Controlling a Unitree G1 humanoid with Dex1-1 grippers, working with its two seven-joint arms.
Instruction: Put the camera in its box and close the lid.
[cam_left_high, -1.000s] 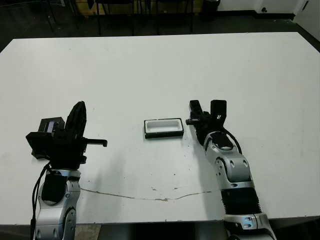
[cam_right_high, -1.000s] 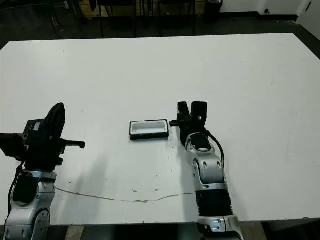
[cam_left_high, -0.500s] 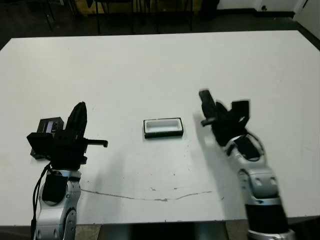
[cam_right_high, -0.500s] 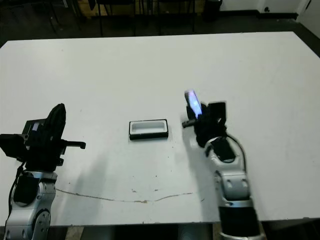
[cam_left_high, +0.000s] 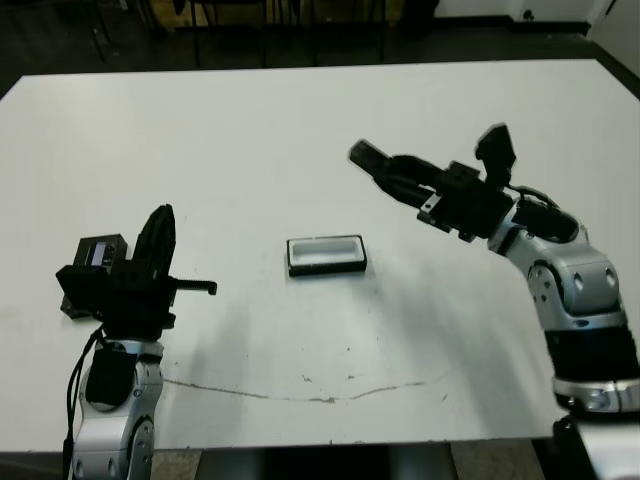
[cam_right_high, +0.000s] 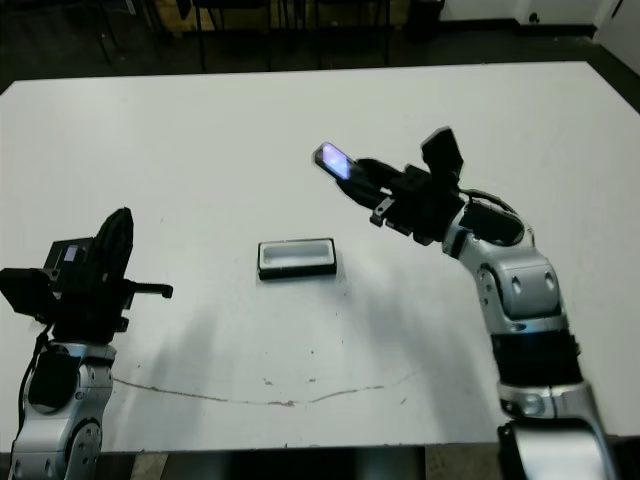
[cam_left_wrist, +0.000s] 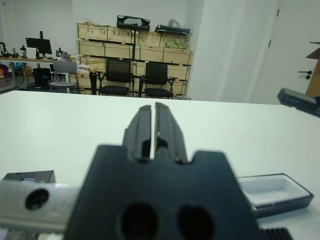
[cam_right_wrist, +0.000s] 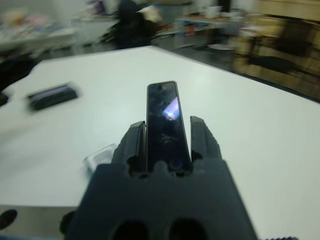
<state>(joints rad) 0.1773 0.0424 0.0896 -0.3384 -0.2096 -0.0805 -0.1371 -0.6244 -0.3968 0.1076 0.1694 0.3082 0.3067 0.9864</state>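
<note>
Camera (cam_right_wrist: 166, 125) is sitting clamped between my right gripper's (cam_right_wrist: 167, 131) fingers, raised above the table (cam_left_high: 300, 130), beyond the open box (cam_left_high: 326, 255). My left gripper (cam_left_wrist: 154, 127) is hovering with fingers together, beside the lid (cam_left_high: 92, 262).

Glossy-screened camera (cam_right_wrist: 167, 125); matt white table (cam_left_high: 300, 130); white-lined box (cam_left_high: 327, 255).

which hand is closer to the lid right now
Left. The left hand sits right beside the lid at the table's left; the right hand, holding the camera, is raised far across.
</note>
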